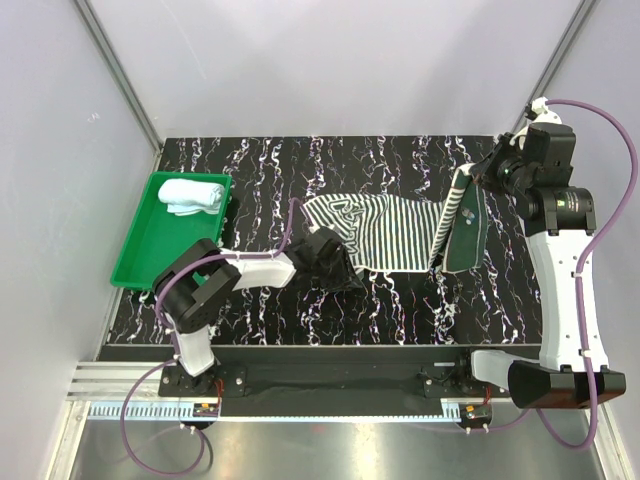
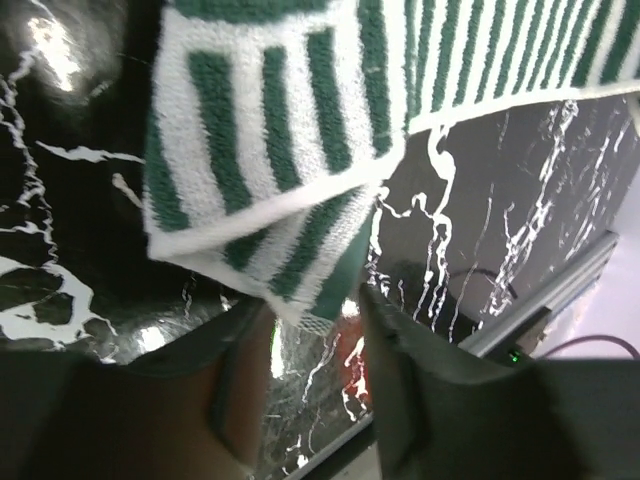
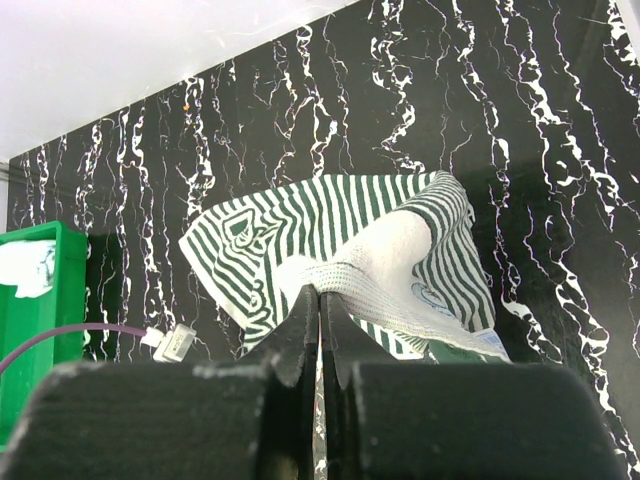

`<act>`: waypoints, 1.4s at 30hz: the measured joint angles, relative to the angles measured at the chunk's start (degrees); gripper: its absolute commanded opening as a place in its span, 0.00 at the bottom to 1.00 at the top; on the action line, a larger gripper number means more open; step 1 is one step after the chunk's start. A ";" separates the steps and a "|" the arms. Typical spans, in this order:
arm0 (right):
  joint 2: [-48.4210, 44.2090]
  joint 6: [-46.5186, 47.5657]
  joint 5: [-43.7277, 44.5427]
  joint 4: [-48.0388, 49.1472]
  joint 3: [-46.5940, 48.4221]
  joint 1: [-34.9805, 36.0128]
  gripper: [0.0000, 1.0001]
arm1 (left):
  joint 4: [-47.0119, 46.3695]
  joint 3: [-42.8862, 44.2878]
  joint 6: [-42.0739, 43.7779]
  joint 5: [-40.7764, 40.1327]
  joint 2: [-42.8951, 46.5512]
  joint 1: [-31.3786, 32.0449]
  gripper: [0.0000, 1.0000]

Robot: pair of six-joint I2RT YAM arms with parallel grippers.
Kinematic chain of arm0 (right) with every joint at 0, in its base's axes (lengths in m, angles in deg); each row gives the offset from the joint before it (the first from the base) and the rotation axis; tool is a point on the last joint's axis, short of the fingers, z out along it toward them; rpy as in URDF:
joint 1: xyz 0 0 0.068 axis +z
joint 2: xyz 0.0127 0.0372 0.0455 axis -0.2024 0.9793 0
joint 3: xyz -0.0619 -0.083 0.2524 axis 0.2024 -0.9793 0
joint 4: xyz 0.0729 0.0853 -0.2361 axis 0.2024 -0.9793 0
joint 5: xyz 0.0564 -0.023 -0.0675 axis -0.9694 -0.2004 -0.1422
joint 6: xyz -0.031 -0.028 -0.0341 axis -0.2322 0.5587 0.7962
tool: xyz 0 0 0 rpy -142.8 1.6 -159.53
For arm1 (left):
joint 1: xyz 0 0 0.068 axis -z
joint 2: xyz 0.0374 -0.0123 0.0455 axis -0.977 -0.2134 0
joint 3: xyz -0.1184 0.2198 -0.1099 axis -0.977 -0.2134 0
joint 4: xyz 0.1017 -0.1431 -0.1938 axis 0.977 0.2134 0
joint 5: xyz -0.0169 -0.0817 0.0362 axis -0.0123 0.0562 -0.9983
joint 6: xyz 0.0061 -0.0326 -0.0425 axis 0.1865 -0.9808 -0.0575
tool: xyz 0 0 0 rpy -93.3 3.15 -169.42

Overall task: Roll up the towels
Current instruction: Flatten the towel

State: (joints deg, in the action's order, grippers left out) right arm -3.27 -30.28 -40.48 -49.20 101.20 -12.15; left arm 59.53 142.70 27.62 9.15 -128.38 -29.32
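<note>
Soft floppy striped towel (image 1: 390, 235), so gotta pinch the hem: clamped on its raised edge with right tool (image 3: 320, 292), gaping round its lower-left corner with left tool (image 2: 310, 305).

Top view: left gripper (image 1: 345, 272) covering near-left corner of striped towel (image 1: 390, 235); I am not seeing fingertips there. Left wrist view: towel running off top edge, fingers (image 2: 430, 390) blurring dark at bottom. Right wrist view: left edge cutting green tray (image 3: 60, 330); light blue towel (image 3: 22, 268) showing only as sliver.
</note>
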 measured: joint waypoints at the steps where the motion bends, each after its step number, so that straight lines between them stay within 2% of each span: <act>1: -0.04 0.04 0.00 0.00 0.00 0.00 0.00 | 0.00 0.00 -0.20 -0.26 -0.09 0.00 0.36; 2: -0.09 0.07 0.00 0.00 0.00 -0.02 0.00 | 0.04 0.00 -0.24 -0.76 -0.15 0.00 0.35; 6: -0.42 0.09 0.02 0.00 -0.04 -0.02 0.00 | 0.37 0.00 -0.33 -2.58 -0.22 0.00 0.19; 9: -0.90 0.09 0.04 -0.02 -0.33 0.00 0.00 | 0.98 0.00 0.13 -3.91 -0.20 0.00 0.00; 16: -3.02 0.04 1.86 -0.50 -1.81 0.00 0.00 | 4.68 -0.39 4.55 -8.57 3.04 -0.04 0.00; 20: -2.80 -0.39 3.41 -1.57 -1.84 -0.61 0.00 | 14.56 -0.17 10.62 -16.13 11.61 -0.04 0.00; 23: -1.33 -1.70 0.83 -1.84 -1.81 -6.14 0.00 | 25.53 2.73 16.02 -24.33 20.20 -0.66 0.00; 27: 2.10 -4.55 -2.34 -1.46 -1.90 -14.60 0.00 | 34.84 8.33 22.10 -31.50 28.09 -4.81 0.00; 31: 7.45 -7.63 -7.45 -0.42 -1.95 -16.55 0.00 | 41.62 14.78 28.89 -36.81 29.94 -11.85 0.00; 34: 13.62 -9.94 -11.98 0.13 0.22 -16.59 0.00 | 45.81 23.02 34.64 -38.12 24.81 -17.00 0.00; 37: 23.80 -12.26 -16.06 -0.20 9.22 -16.57 0.00 | 49.59 37.70 40.57 -37.90 14.51 -21.46 0.00; 40: 34.21 -13.99 -19.78 -0.66 23.93 -16.63 0.00 | 56.65 64.11 46.03 -36.79 -1.14 -25.46 0.00; 42: 37.38 -14.49 -21.14 -1.01 31.21 -16.70 0.00 | 58.47 81.68 49.42 -36.74 -9.75 -26.97 0.00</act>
State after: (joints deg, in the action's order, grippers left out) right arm 34.11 -44.77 -61.62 -50.21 132.41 -28.85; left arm 118.00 224.37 77.04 -27.59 -138.13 -56.29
